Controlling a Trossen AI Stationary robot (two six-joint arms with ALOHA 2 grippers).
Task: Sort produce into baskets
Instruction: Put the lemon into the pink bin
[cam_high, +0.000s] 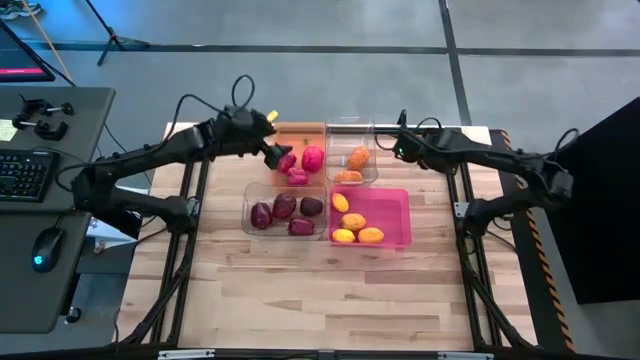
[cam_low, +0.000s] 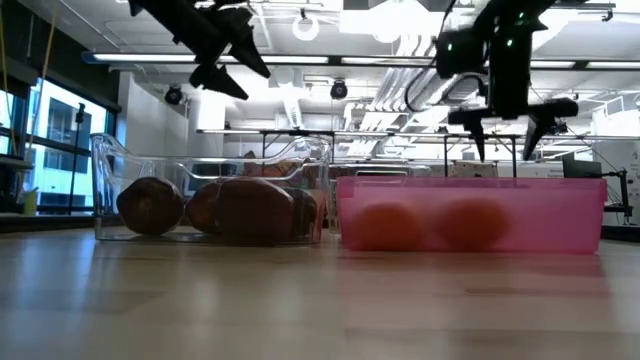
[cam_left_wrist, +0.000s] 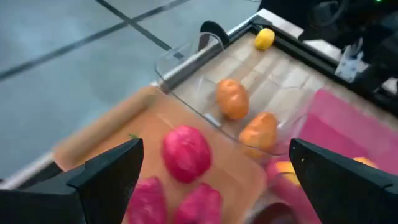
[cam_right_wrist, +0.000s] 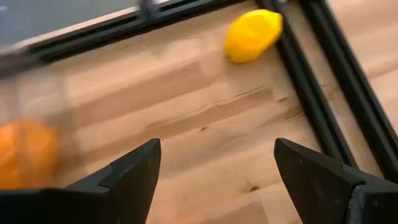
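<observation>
The four baskets sit bunched in the far middle of the wooden table (cam_high: 250, 290), leaving the whole near half of the planks bare, with open strips along the left and right edges. A black metal frame rims the far edge.

The orange basket (cam_high: 300, 130) is translucent plastic with rounded corners, and holds three matte pink-red pieces (cam_high: 313, 158). Touching its right side is a clear basket (cam_high: 351, 124) with two oval orange pieces (cam_high: 357, 157). Nearer, a second clear basket (cam_high: 249, 199) holds four dark maroon pieces (cam_high: 284, 207), smooth and rounded, and beside it the bright pink basket (cam_high: 400, 215) holds about four yellow and orange pieces (cam_high: 371, 235); through its wall they show only as blurs in the low view.

The left gripper (cam_high: 275, 152) hangs high above the orange basket's left side, its fingers (cam_left_wrist: 109, 180) spread wide and holding nothing, with the pink-red pieces below it. The right gripper (cam_high: 399, 147) hovers by the far edge, just right of the clear basket with the orange pieces, its fingers (cam_right_wrist: 134, 171) likewise apart and empty. A lone yellow lemon-shaped piece (cam_right_wrist: 252, 34) lies on the bare wood against the frame near the far edge, a little beyond the right gripper.
</observation>
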